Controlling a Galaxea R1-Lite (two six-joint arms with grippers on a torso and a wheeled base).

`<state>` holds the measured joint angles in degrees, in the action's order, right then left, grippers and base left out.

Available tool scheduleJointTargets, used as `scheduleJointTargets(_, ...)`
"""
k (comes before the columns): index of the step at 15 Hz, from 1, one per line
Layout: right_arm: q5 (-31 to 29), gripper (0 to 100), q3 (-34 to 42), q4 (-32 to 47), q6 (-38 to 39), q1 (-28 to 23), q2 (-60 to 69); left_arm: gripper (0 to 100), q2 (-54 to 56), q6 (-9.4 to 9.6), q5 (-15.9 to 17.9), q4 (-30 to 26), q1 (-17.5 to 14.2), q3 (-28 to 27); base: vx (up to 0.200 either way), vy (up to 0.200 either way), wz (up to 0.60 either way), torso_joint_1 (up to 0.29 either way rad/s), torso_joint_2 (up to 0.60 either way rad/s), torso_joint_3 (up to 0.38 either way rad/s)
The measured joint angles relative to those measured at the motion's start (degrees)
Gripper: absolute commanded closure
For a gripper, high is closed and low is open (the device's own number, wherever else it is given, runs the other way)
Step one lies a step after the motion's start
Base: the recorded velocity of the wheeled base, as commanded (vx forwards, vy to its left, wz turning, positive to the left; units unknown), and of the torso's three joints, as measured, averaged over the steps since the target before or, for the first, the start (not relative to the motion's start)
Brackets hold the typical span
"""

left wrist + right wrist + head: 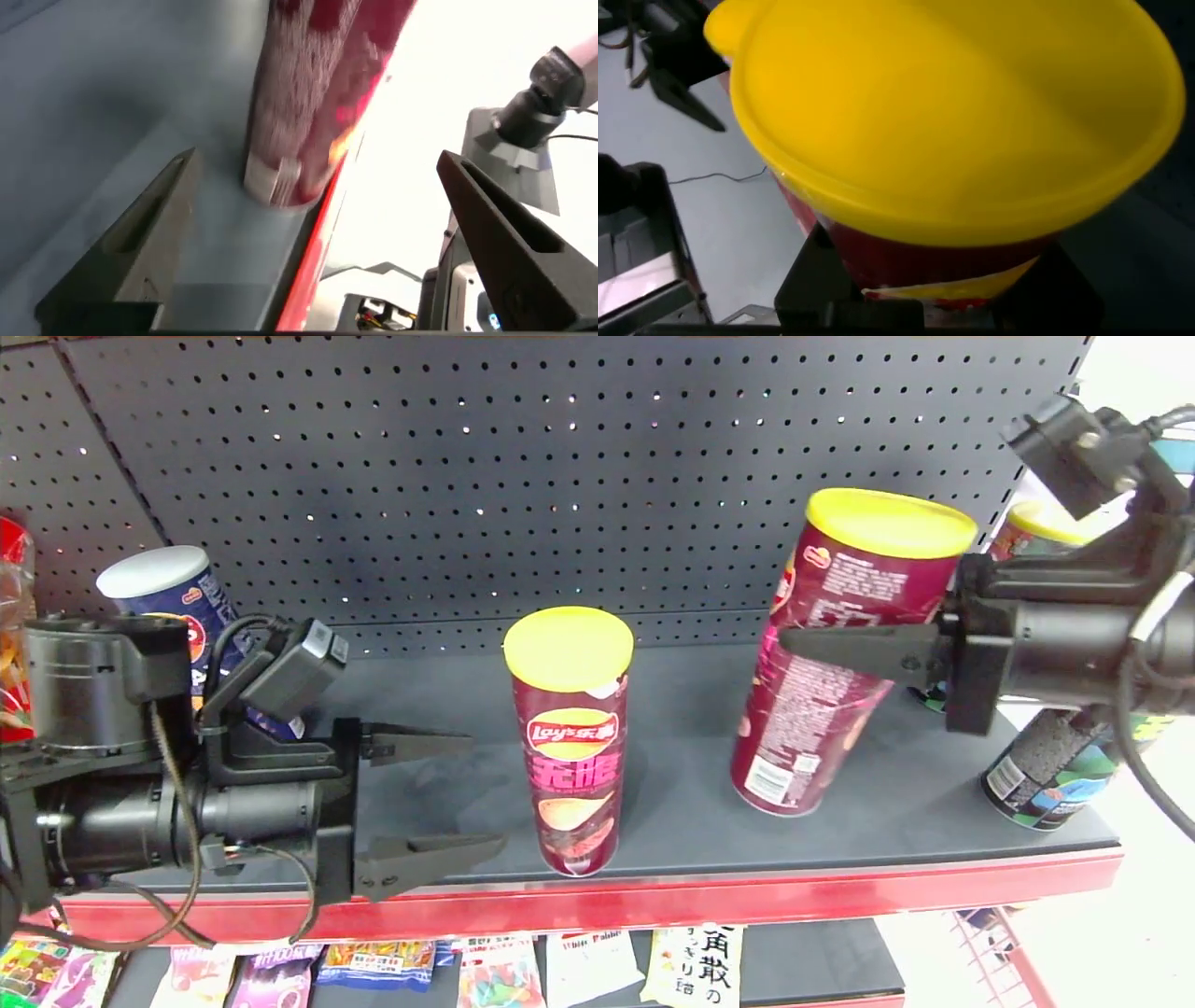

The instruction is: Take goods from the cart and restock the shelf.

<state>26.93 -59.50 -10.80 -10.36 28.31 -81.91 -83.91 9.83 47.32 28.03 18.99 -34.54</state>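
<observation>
**Position.** The held canister [822, 681] is clamped near its top by the right gripper [840, 639], whose jaws press on opposite sides of the tube. It sits to the robot's right of the upright canister [569, 747] and farther back on the shelf [681, 803]. It is tilted, with its yellow lid [952, 112] leaning away from the upright canister. Its lower rim is at or just above the deck; contact cannot be confirmed.

The left gripper [485, 793] is just to the robot's left of the upright canister, level with its lower half. Its jaws are spread wide and hold nothing.

**Hazards.**
- Releasing the held canister while it is tilted would likely topple it, because the tube is tall on a small base.
- The grip is high on a glossy wall, so the tube may pivot or slip between the jaws.
- The upright canister stands at the red lip [747, 887]. A nudge from the left gripper or a falling tube could push it off the front.
- The dark canister [1046, 784], beyond the held canister, lies close under the right arm, and a sideways sweep could knock it.

**Materials.** Both maroon canisters are rigid cylinders with glossy printed wraps and smooth yellow lids, probably plastic. The deck is flat and matte grey. The pegboard panel [467, 457] behind is evenly perforated. A blue canister [159, 588] with a white lid stands well to the left and behind.
</observation>
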Motion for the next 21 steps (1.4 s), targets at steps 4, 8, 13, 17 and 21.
scheduleJointTargets(4,-0.2,100,-8.16,-3.69,0.1,2.21,-10.23,0,5.6,-0.09,-0.09,-0.22,-3.95,4.91,0.0,0.0,0.0,0.0,0.0,0.0)
scheduleJointTargets(8,-1.83,100,-15.56,-3.8,0.05,3.72,-17.51,0,9.33,-0.28,-0.11,-0.3,-5.94,8.17,0.0,0.0,0.0,0.0,0.0,0.0)
scheduleJointTargets(13,-1.94,100,-20.52,-3.75,0.16,4.99,-22.83,0,11.62,-0.44,-0.15,-0.33,-7.17,9.55,0.0,0.0,0.0,0.0,0.0,0.0)
scheduleJointTargets(17,-1.61,100,-25.36,-3.71,0.21,5.51,-26.66,0,13.0,-0.44,-0.11,-0.37,-8.34,10.45,0.0,0.0,0.0,0.0,0.0,0.0)
scheduleJointTargets(21,-1.65,100,-27.29,-3.67,0.24,6.39,-29.56,0,13.71,-0.44,-0.17,-0.37,-8.45,10.78,0.0,0.0,0.0,0.0,0.0,0.0)
